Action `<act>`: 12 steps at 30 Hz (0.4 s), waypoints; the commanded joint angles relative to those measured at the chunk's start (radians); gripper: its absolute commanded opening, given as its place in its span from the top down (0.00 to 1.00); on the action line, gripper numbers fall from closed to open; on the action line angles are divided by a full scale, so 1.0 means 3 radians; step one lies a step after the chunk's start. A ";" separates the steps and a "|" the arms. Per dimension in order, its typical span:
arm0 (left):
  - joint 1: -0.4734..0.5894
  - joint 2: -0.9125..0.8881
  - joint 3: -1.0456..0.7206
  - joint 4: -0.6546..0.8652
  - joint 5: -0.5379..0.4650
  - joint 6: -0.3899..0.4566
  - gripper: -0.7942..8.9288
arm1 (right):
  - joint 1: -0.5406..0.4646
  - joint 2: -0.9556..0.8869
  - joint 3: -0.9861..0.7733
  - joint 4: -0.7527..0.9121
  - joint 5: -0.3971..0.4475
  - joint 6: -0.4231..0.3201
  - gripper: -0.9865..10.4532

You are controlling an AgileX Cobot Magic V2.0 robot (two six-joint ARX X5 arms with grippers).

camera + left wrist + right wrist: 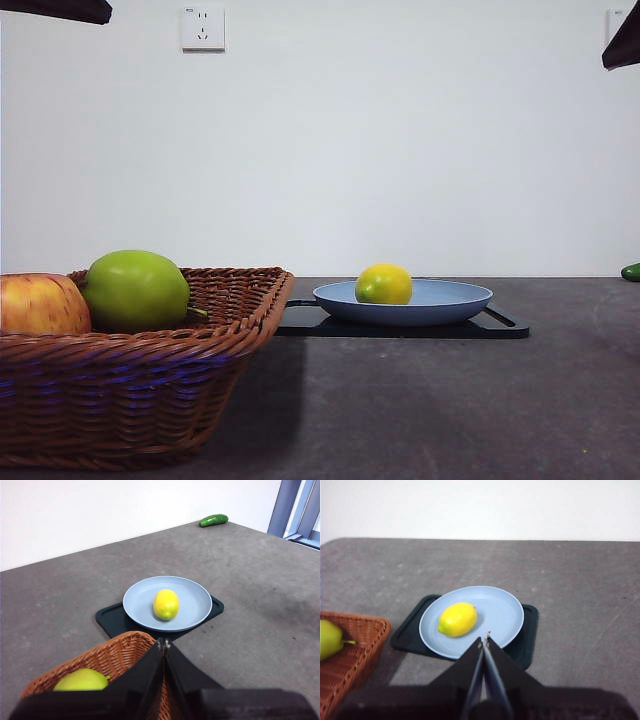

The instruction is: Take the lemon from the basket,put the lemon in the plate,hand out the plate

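Observation:
The yellow lemon [384,284] [166,604] [457,619] lies in the light blue plate [455,297] [197,595] [502,607], a little off its centre toward the basket side. The brown wicker basket [150,385] [112,655] [355,645] stands beside it. My left gripper [163,642] hangs shut and empty above the basket's rim. High over the table, short of the plate, my right gripper [484,639] is shut and holds nothing. In the front view both arms show only as dark tips at the top corners.
The plate rests on a flat black tray [500,325] [107,620] [527,630]. A green apple [135,290] [82,680] [330,639] and a red-yellow apple [40,304] sit in the basket. A cucumber [631,271] [213,520] lies at the table's far edge.

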 commanded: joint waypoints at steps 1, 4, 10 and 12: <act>-0.0014 0.0023 0.0039 0.0039 0.0004 -0.0025 0.91 | 0.0019 0.0006 0.0037 0.0042 0.0018 0.0052 0.91; -0.0014 0.0023 0.0039 0.0065 0.0004 -0.0025 0.91 | 0.0019 0.0000 0.0037 0.0042 0.0017 0.0052 0.91; -0.0015 -0.0037 0.0037 0.0008 0.0008 -0.0022 0.91 | 0.0019 -0.0001 0.0037 0.0042 0.0010 0.0052 0.91; 0.0055 -0.0251 0.0037 -0.0136 -0.0118 0.0263 0.91 | 0.0019 -0.0006 0.0037 0.0043 0.0008 0.0052 0.91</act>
